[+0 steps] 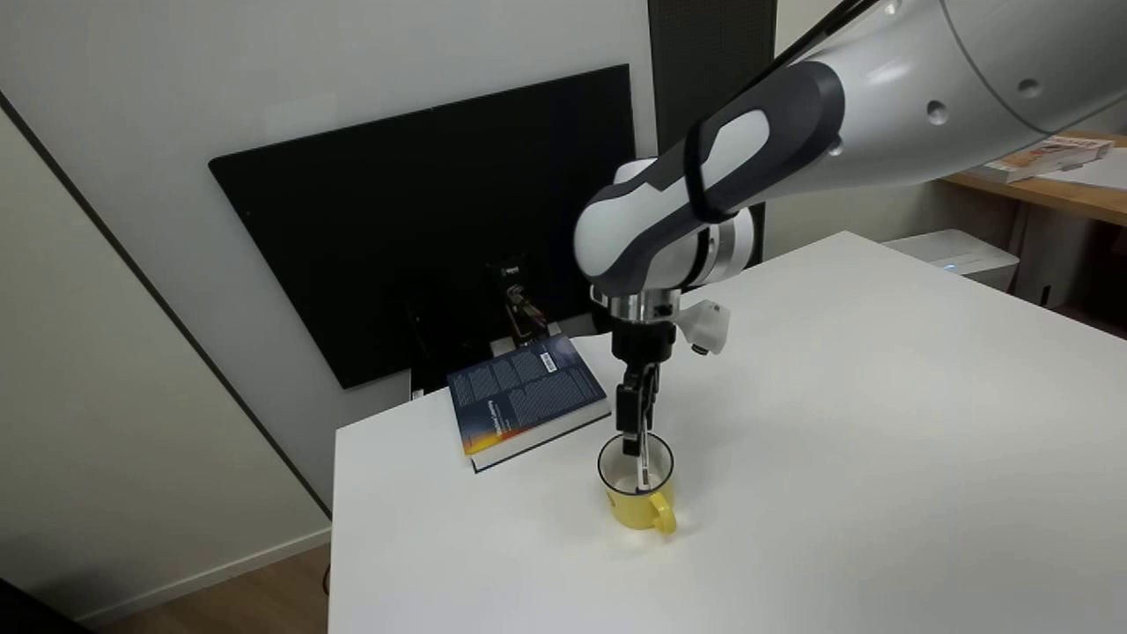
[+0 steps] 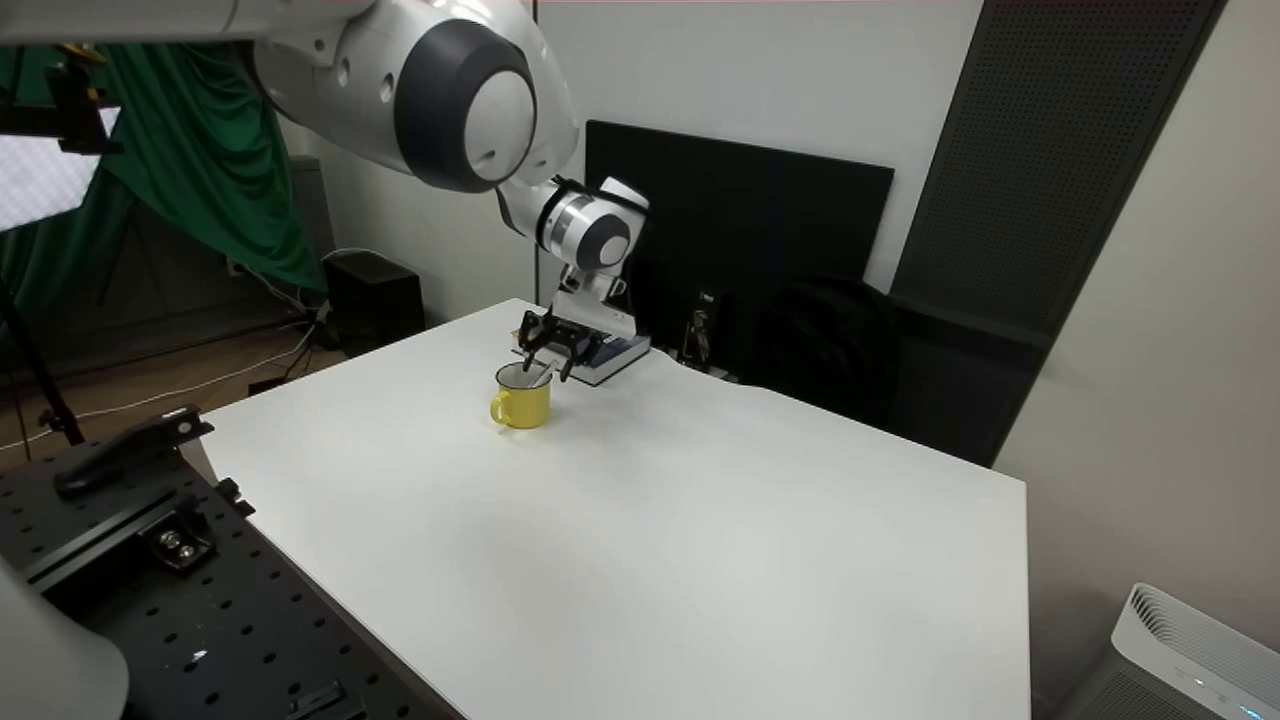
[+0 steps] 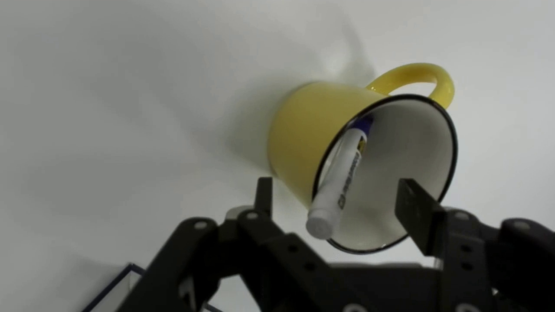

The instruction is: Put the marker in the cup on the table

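On a white surface [image 2: 700, 520], a marker [image 3: 341, 173] slants inside a yellow cup [image 3: 310, 130], blue end down, its pale end reaching up between the parted, empty fingers [image 3: 263, 199] of the hand [image 3: 337, 188]. Straight up looks the safest retreat; a sideways move could catch the rim, and a book [image 1: 528, 387] lies nearby.

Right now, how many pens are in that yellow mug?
1: the white marker leans inside the yellow mug, blue end down, white end past the rim. No other shows, though the open claw hides a little of the mug's inside.
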